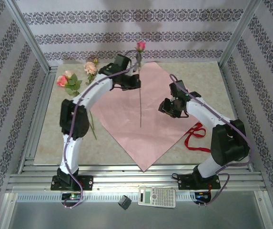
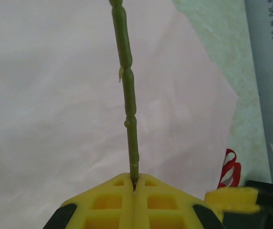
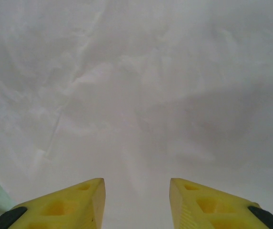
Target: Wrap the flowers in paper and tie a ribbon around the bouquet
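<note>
Rose (image 1: 141, 46), one, pinched partway down its thin green stem (image 2: 129, 95) by your left gripper (image 1: 136, 71), whose yellow fingers (image 2: 107, 205) meet flat with nothing but the stem between them. Long axis: far to near, bloom past the far corner of the paper (image 1: 150, 119), tail reaching toward the middle of the sheet. Whether the tail touches the sheet cannot be told. Paper: pale pink side up, laid as a diamond on the table (image 1: 45, 143), creased. Right gripper (image 3: 136, 193): jaws apart, empty, hovering over the sheet's right half, just to the right of the stem and roughly level with its lower end. Other flowers (image 1: 68, 80): off the sheet, on the table beyond its left corner, on your left arm's side. Ribbon (image 1: 196, 136): red, loose, off the sheet's right edge, beside your right arm. Judgement: laying this rose down turns on keeping the stem along that corner-to-corner line, and the left arm is the one placed to do it.
</note>
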